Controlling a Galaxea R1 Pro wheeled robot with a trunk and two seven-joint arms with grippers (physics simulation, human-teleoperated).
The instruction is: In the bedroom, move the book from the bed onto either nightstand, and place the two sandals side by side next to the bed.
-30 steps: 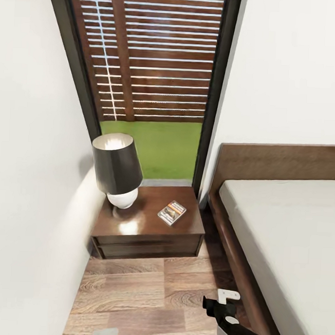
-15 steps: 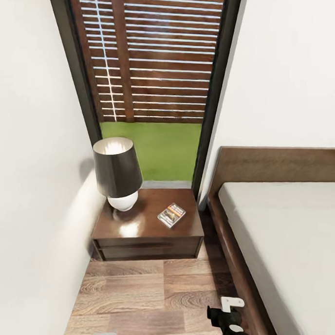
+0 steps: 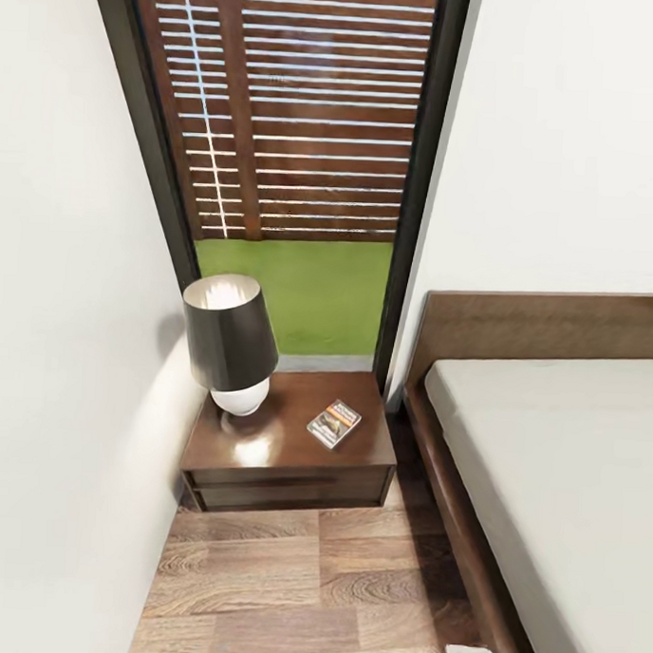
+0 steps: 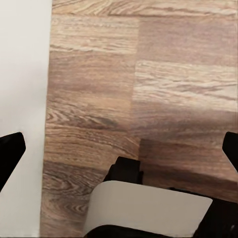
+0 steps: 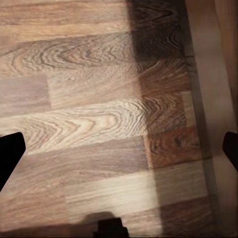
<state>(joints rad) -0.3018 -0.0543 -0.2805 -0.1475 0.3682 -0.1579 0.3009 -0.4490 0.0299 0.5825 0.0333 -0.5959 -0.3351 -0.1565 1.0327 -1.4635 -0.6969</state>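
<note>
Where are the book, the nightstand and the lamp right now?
book (image 3: 335, 423), head view, middle of its cover.
nightstand (image 3: 291, 486), head view, drawer front.
lamp (image 3: 229, 334), head view, dark shade.

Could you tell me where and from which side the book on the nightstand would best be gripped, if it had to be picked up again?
The book lies flat and askew on the nightstand, right of the lamp. It is thin, so probably come from above and pinch across its narrow width. The side toward the bed looks freer than the lamp side.

Book and lamp on nightstand
</note>
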